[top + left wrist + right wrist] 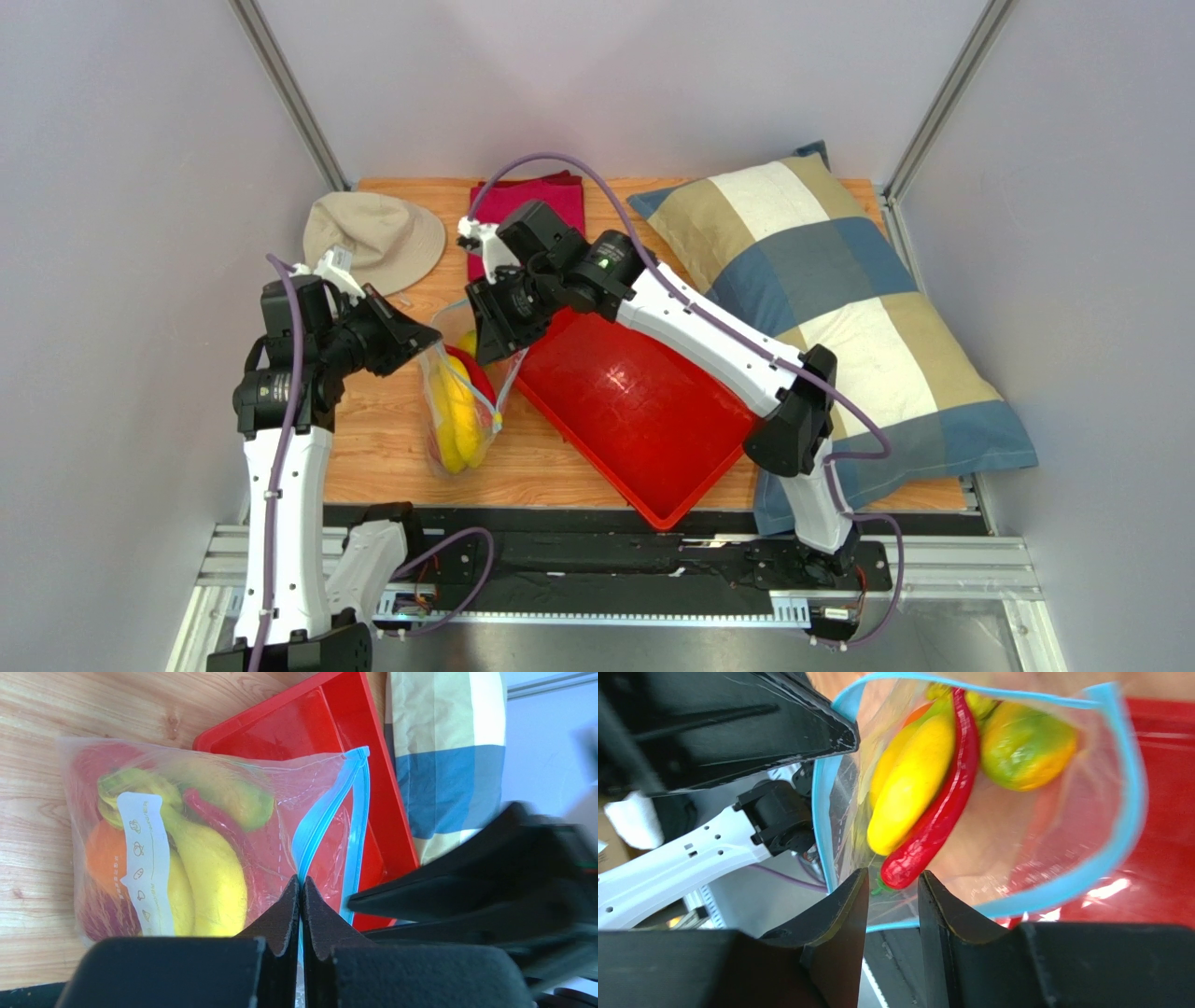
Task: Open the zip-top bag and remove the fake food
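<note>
The clear zip-top bag (456,406) hangs between my two grippers over the wood, its blue zip strip (1125,812) spread into a wide loop. My left gripper (300,880) is shut on one side of that strip (317,822). Inside lie the yellow banana bunch (210,875), green-orange mango (1025,745), orange (105,854), red apple (98,913) and slim red chilli (941,805). My right gripper (893,875) is open at the bag's mouth. The chilli's stalk end sits just past its fingertips, untouched. From above, the right gripper (484,340) faces the left gripper (432,340).
A red tray (631,406) lies tilted right of the bag, under the right arm. A checked pillow (842,308) fills the right side. A beige hat (372,238) and a red cloth (526,189) lie at the back.
</note>
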You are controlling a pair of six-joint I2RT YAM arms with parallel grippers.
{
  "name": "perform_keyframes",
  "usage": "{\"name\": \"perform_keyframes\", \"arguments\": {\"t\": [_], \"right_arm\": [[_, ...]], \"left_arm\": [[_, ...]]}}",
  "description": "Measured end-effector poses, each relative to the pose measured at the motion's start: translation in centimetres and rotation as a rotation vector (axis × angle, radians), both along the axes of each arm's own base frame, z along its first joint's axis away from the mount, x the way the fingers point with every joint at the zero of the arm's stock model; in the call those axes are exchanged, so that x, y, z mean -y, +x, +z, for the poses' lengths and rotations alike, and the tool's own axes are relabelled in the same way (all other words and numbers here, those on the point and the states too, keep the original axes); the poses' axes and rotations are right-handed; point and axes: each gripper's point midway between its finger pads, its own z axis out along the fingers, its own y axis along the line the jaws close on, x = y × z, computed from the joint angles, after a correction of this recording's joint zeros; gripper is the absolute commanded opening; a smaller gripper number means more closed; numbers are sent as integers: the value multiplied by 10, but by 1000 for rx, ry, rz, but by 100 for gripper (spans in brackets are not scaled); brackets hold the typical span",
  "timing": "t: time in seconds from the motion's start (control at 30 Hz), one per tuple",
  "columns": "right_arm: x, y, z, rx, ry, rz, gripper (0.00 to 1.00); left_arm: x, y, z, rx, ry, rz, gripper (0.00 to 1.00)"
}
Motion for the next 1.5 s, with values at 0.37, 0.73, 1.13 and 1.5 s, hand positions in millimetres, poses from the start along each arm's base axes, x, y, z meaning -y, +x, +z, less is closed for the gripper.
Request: {"name": "perform_keyframes", "arguments": {"t": [0.37,0.73,1.13,1.5], "right_arm": [[-9,-20,-85,-221,-82,-5,54],[-37,-9,-104,-256,-26,-29,53],[-24,-9,-153,-250,-92,-55,39],[-36,4,-146,-201,-35,-84,57]], "left_arm": [[5,-3,-1,7,-37,-2,0],[7,-6,-6,13,-55,4,0],[7,-11,-7,8,-57,5,0],[13,-13,-11,-9,-105,6,0]]}}
